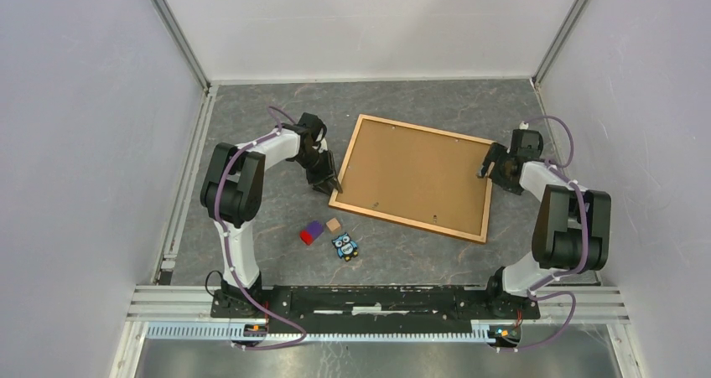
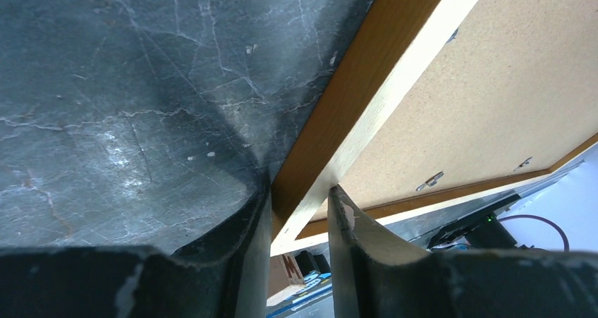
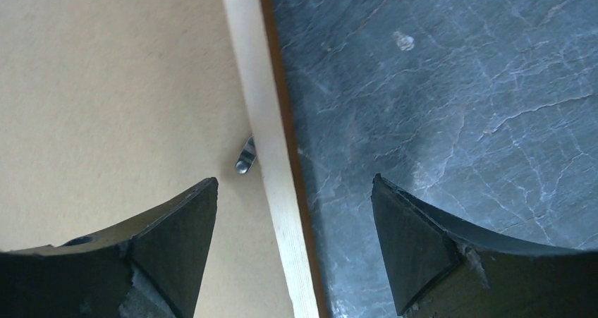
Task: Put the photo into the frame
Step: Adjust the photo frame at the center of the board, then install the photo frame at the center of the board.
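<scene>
Nearest the arm bases, an owl toy (image 1: 345, 245), a red-and-purple block (image 1: 312, 232) and a small beige cube (image 1: 334, 224) sat on the dark worktop (image 1: 419, 101), just short of the frame (image 1: 408, 221) and apart from it. They were close enough to catch the near rail if it slid that way. The frame lay face down with its brown backing board (image 1: 415, 173) uppermost. At its near-left corner the left tool (image 2: 301, 188) stood narrow, one finger on each side of the wooden rail and seemingly pinching it, probably to steady or lift that corner. Farther off, at the far end of the right-hand rail, the right tool (image 3: 294, 182) hung wide over the rail, touching nothing, beside a small metal tab (image 3: 245, 157) that pinned the board (likely the thing to turn first). The photo showed in no view. Whether it already lay under the board could not be told, and the seated board and tabs blocked the way in.
</scene>
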Controlling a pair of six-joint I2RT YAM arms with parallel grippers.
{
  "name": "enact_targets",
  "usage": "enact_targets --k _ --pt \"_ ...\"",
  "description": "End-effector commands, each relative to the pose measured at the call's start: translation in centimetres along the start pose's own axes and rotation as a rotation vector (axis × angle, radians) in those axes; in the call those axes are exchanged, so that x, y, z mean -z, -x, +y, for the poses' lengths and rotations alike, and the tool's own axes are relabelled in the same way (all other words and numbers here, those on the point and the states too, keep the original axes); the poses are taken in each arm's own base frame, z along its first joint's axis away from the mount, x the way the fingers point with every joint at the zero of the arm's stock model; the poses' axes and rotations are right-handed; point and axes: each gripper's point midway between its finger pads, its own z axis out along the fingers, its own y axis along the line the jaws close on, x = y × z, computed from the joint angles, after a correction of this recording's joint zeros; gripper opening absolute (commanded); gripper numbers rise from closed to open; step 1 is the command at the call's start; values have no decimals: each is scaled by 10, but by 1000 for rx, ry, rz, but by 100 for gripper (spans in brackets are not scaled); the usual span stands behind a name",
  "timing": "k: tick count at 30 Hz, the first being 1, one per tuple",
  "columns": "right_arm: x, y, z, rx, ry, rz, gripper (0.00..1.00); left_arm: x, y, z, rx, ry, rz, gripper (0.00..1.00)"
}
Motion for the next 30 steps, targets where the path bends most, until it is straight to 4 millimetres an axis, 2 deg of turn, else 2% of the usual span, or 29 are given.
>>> enact_targets --k 1,4,10,14,24,30 --pt "-7 25 -3 -118 -71 -54 84 -2 -9 5 29 16 18 8" --pt "-6 27 1 -116 -63 -63 82 -2 -9 3 30 8 22 7" --pt "-6 32 -9 -114 -125 -79 80 -3 -9 3 33 8 20 6" --pt "-8 25 -8 -169 -128 -71 71 -2 -8 3 30 9 17 6" --pt "-22 12 -8 -177 -131 -23 75 -3 -10 1 25 8 22 6" --pt "-18 0 -16 -188 -194 -3 72 -2 -10 -1 22 -3 23 6"
